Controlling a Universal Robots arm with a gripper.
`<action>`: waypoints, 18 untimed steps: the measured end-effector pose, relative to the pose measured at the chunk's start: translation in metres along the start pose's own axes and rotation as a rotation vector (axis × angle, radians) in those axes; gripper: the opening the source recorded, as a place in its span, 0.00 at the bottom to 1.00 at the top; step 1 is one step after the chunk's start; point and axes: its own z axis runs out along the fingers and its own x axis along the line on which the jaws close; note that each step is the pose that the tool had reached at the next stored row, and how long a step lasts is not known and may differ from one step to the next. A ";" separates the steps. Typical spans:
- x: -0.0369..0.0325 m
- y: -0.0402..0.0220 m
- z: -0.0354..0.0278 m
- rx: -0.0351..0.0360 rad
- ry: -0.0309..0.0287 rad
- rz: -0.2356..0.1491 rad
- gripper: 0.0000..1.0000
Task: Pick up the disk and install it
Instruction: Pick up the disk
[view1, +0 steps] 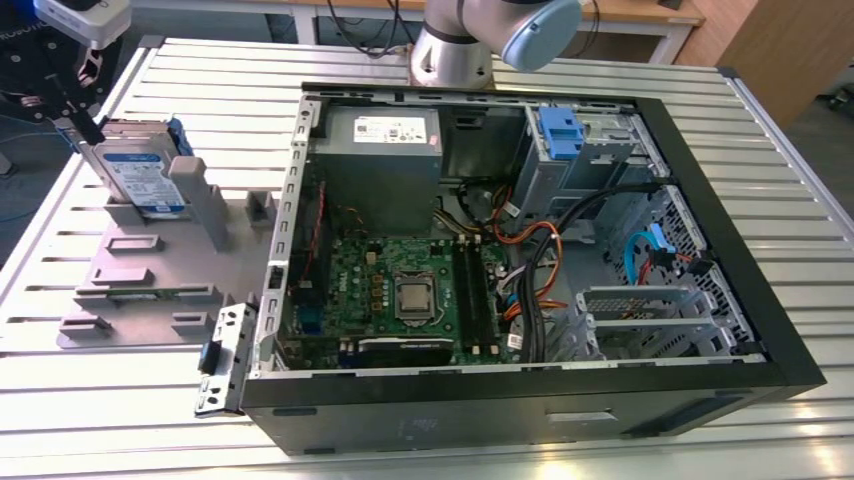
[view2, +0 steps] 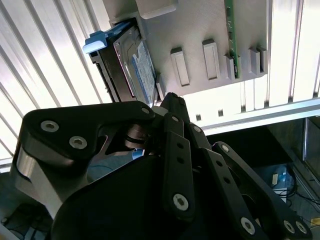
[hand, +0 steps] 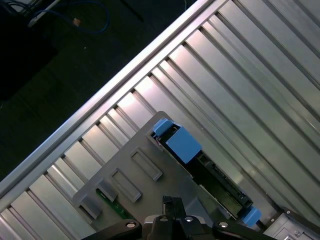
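Grey and slotted, a holder (view1: 147, 270) is laid on the table (view1: 134, 410), at the exterior view's left of an open black computer case (view1: 767, 260). The disk (view1: 140, 172) is stood on edge in one of its slots. A green circuit strip (view1: 147, 293) is seated in another slot, nearer the camera. Inside the case are seen a grey power-supply box (view1: 380, 150), a green motherboard (view1: 400, 290), a drive cage (view1: 587, 165) with a blue latch (view1: 558, 128), and bundled orange and black cables (view1: 534, 250).

The disk is shown about as wide as tall in the exterior view, so its long axis cannot be told from it. Its labelled face is turned toward the exterior view's camera, and its top edge is aligned with the table's slats.

The gripper (view1: 91, 125) is held just above the disk's upper corner at the exterior view's left. Its fingertips are pressed together with nothing between them. Whether they touch the disk cannot be told.

The table is built of ribbed aluminium slats. Beyond its edge, a dark floor (hand: 50, 75) with a loose blue cable (hand: 95, 22) is seen in the first wrist view. Wooden furniture (view1: 774, 50) is seen at the back in the exterior view.
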 end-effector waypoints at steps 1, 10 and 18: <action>0.0000 0.0000 0.0000 0.0000 0.0001 -0.001 0.11; 0.0000 0.0000 0.0000 -0.0001 0.0003 -0.006 0.11; 0.0000 0.0000 0.0000 -0.0002 0.0005 -0.011 0.11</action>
